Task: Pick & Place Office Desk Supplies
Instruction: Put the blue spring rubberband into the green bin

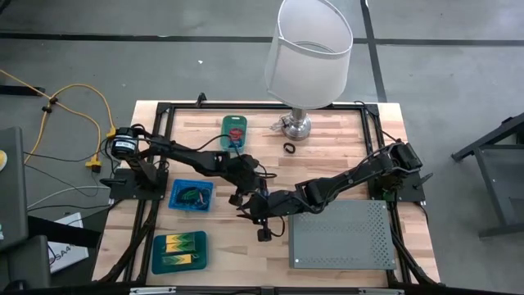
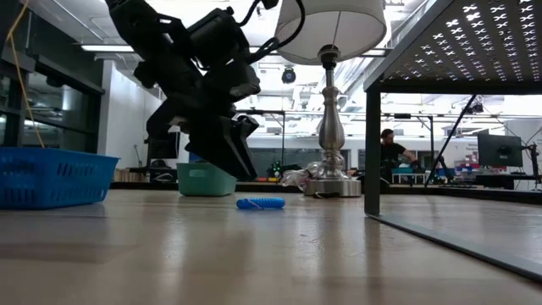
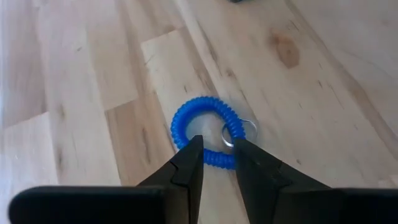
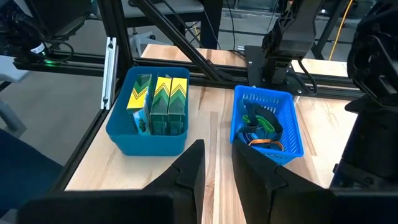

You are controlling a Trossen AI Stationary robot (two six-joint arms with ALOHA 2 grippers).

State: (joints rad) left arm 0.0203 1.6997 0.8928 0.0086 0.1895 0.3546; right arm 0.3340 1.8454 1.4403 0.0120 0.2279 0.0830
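Surface: pale butcher-block table (image 1: 327, 156) inside a black frame, on a grey concrete floor; an open workshop shows beyond it in the low view.
Left gripper (image 3: 217, 157): near table centre, fingers a narrow gap apart, tips poised over the near edge of the blue coil; nothing clasped.
Blue coil wrist band (image 3: 205, 130): lying flat on the wood with a small metal key ring (image 3: 239, 132) attached; in the low view it rests on the table just below the left arm's fingers.
Right gripper (image 4: 217, 165): at about 6 o'clock of table centre, beside the grey box, fingers slightly parted, carrying nothing.
Blue mesh basket (image 1: 191, 195): at 9 o'clock, with loops in green, blue and tan inside.
Blue bin (image 1: 179, 251): at 8 o'clock, three yellow-and-green blocks (image 4: 157, 102) standing side by side in it.
Teal container (image 1: 235, 131): at 12 o'clock, red item inside.
Black ring (image 1: 289, 147): loose on the wood, just beside the lamp base.
Lamp (image 1: 309, 51): white shade, chrome base, at 1 o'clock.
Grey perforated box (image 1: 340, 234): at 4 o'clock.
Person (image 2: 390, 151): far background of the low view.
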